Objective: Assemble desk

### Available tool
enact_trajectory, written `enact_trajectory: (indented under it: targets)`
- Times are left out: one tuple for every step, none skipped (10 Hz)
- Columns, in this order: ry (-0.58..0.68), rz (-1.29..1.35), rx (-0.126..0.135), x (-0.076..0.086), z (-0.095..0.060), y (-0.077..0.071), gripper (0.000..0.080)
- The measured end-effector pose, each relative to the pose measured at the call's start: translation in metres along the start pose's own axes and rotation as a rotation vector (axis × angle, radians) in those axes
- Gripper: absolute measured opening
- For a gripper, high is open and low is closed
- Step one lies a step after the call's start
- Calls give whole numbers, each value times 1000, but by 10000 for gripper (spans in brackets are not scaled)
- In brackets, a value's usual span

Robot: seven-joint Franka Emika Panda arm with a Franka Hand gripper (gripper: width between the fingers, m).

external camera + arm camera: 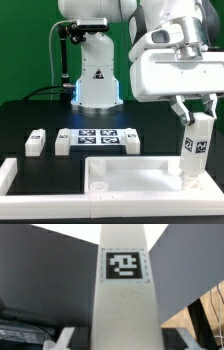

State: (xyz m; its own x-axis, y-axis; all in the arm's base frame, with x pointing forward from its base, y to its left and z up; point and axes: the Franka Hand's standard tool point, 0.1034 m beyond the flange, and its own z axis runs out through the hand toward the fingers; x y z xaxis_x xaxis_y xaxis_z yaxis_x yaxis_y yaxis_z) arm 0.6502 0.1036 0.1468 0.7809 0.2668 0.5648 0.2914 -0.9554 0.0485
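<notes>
The white tray-like tabletop (125, 176) lies at the front of the black table. My gripper (195, 108) is shut on a white block leg (194, 148) with a black-and-white tag. It holds the leg upright, its lower end at the tabletop's corner on the exterior view's right. In the wrist view the leg (124, 297) fills the middle, its tag facing the camera, clamped between my fingers (70, 339). Two more white legs (36, 142) (63, 141) lie on the table at the exterior view's left.
The marker board (100, 138) lies flat behind the tabletop. The robot's white base (97, 78) stands at the back. A white border rail (8, 180) runs along the exterior view's left of the table.
</notes>
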Motion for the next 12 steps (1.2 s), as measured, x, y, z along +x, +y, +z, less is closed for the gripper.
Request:
enact_trajectory:
  targets:
    - [-1, 0, 0, -1, 0, 0, 291]
    - [-4, 0, 1, -2, 1, 0, 291]
    - [-8, 0, 2, -4, 2, -1, 291]
    - [0, -1, 2, -3, 4, -3, 291]
    - [-4, -4, 6, -5, 6, -6, 291]
    - [-5, -5, 7, -5, 7, -7, 291]
    - [-7, -5, 7, -6, 7, -7, 291]
    - [-12, -3, 7, -9, 10, -6, 291]
    - [-18, -1, 8, -13, 13, -6, 291]
    - [-23, -1, 9, -17, 16, -7, 291]
    - [-13, -1, 7, -16, 17, -7, 291]
    - [-10, -1, 6, -15, 17, -7, 291]
